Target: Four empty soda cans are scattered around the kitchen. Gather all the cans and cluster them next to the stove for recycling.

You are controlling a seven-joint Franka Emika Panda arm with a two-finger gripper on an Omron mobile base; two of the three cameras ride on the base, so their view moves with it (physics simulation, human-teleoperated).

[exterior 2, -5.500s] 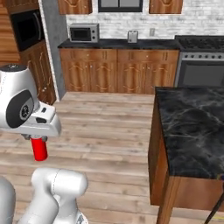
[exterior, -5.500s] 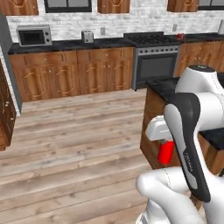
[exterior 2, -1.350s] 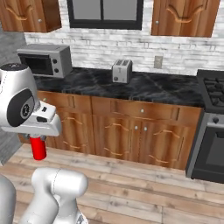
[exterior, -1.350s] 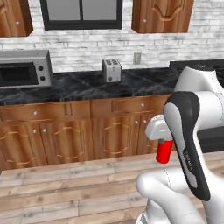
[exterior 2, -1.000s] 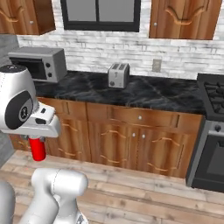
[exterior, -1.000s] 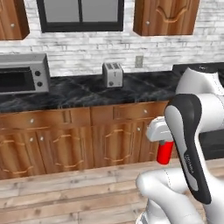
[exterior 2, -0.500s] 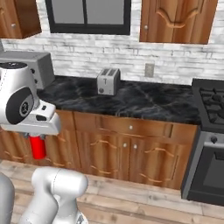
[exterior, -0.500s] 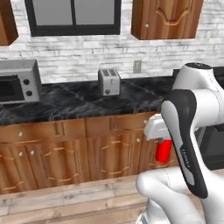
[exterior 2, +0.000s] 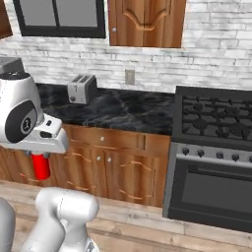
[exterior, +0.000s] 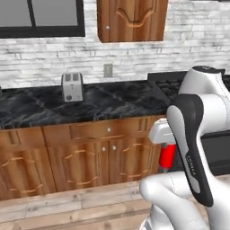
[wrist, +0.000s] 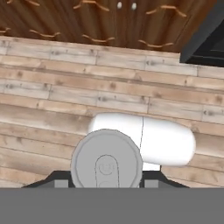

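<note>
The gripper [exterior 2: 41,157] hangs in front of the wooden cabinets [exterior 2: 113,167], with its jaws pinching a red soda can [exterior 2: 41,166]. In the right base view the can hangs upright under the white hand, over the wood floor [exterior 2: 138,226] and well below the level of the counter [exterior 2: 118,110]. In the left base view the same can [exterior: 168,156] shows as a bright red cylinder, partly hidden behind the dark forearm of the arm. In the hand view the silvery top of the can [wrist: 106,162] lies just between the two dark finger tips, seen from above — the red body is hidden under it.

The stove [exterior 2: 214,162] stands to the right of the cabinets in the right base view, with its black grates on top, a row of knobs and a dark oven door below. It is well apart from the can, with cabinet doors between them. In the left base view only parts of the stove [exterior: 161,81] top and the dark oven front are visible, around the arm.

On the black marble counter stands a silver toaster [exterior 2: 81,88], near the white brick wall [exterior 2: 147,61]. A wall socket [exterior 2: 129,77] sits on the bricks to the right of it. Above are a dark window [exterior 2: 59,17] and a wooden upper cabinet [exterior 2: 146,22]. I see no can on the counter beside the stove.
</note>
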